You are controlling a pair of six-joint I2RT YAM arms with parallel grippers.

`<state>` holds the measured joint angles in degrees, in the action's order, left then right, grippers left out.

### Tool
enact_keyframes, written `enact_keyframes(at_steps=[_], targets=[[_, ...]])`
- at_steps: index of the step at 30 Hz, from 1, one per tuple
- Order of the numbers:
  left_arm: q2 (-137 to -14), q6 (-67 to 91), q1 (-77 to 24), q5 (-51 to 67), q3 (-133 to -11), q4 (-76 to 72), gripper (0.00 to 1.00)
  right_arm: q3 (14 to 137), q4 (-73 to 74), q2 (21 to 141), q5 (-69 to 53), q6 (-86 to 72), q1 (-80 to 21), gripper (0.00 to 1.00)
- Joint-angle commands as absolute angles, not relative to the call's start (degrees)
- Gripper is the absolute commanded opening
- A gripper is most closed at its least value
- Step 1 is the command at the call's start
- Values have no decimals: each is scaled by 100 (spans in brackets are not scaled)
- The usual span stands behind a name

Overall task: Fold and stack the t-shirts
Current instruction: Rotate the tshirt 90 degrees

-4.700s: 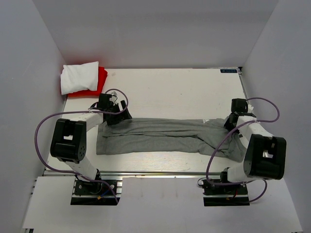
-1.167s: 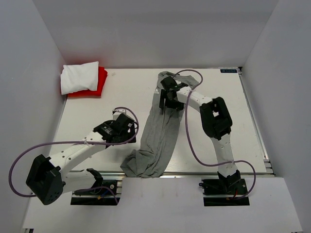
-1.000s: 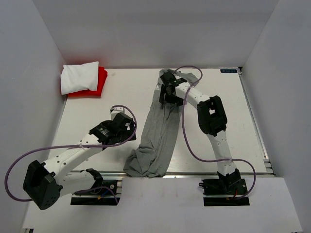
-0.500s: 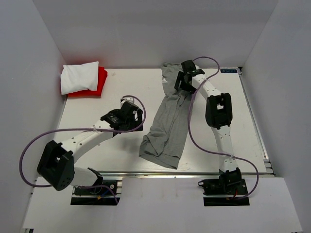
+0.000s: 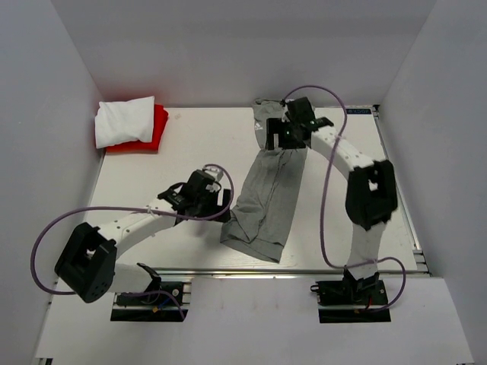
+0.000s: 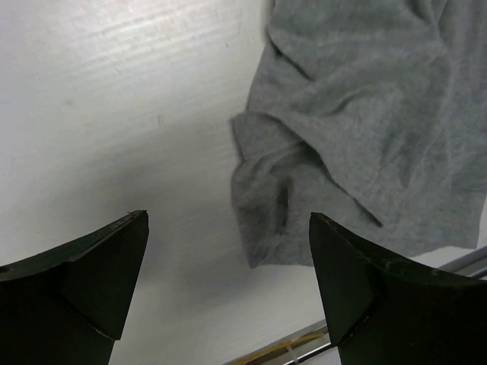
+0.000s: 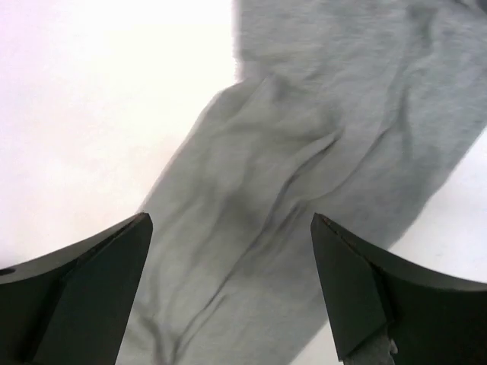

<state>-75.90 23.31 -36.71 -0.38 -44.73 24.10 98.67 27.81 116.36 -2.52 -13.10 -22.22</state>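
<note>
The grey t-shirt [image 5: 266, 194] lies as a long wrinkled strip running from the back of the table toward the front edge. My right gripper [image 5: 278, 138] hovers open over its far part; in the right wrist view grey cloth [image 7: 259, 190] fills the space below the open gripper [image 7: 230, 220], with nothing pinched. My left gripper [image 5: 221, 201] stands open just left of the strip's near end. The shirt's crumpled corner [image 6: 266, 205] lies between and beyond the left gripper [image 6: 228, 220], untouched. The folded white t-shirt [image 5: 124, 120] rests on the red t-shirt [image 5: 157, 125] at the back left.
The white table [image 5: 152, 171] is walled by grey panels at the back and both sides. Its metal front rail [image 6: 304, 346] runs close below the shirt's near end. A purple cable [image 5: 327, 182] loops beside the right arm.
The grey shirt no longer lies across the table but runs from back to front. The right gripper has moved left and back, over the shirt's far end. The left gripper has swung right, up to the strip's near end.
</note>
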Motion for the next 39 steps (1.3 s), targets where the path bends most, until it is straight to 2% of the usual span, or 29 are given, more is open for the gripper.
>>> enact_keyframes(at_steps=[1,5,12,15,21,25,29,33,36,39], targets=[[-7330,2224,-3752,632,-4132,1987,95,8470,2190,10461,-606,-1484,-2320,90],[-7383,2224,-3753,930,-3867,1846,84,6204,2065,8786,-931,-2327,-2347,90],[-7322,2285,-3805,1389,-3542,1459,73,4739,2952,7079,-1142,-2891,-2434,90],[-7382,2399,-3806,1389,-3480,1459,68,4265,3182,6733,-1520,-3339,-2505,89],[-7611,2461,-3981,1170,-3410,1485,60,3394,2489,6539,-2047,-4069,-2759,85],[-7742,2461,-4095,1028,-3410,1372,56,3182,2294,6539,-2092,-4315,-3014,85],[-7866,2461,-4148,976,-3278,1082,47,2910,1882,6679,-2047,-4543,-3207,84],[-8068,2514,-4201,976,-3173,906,42,2742,1451,6978,-2136,-4667,-3401,82],[-8182,2637,-4315,1028,-3050,642,35,2707,1319,7198,-2083,-4737,-3542,82],[-8252,2637,-4368,1099,-2988,413,25,2593,1038,7260,-2031,-4868,-3691,77]])
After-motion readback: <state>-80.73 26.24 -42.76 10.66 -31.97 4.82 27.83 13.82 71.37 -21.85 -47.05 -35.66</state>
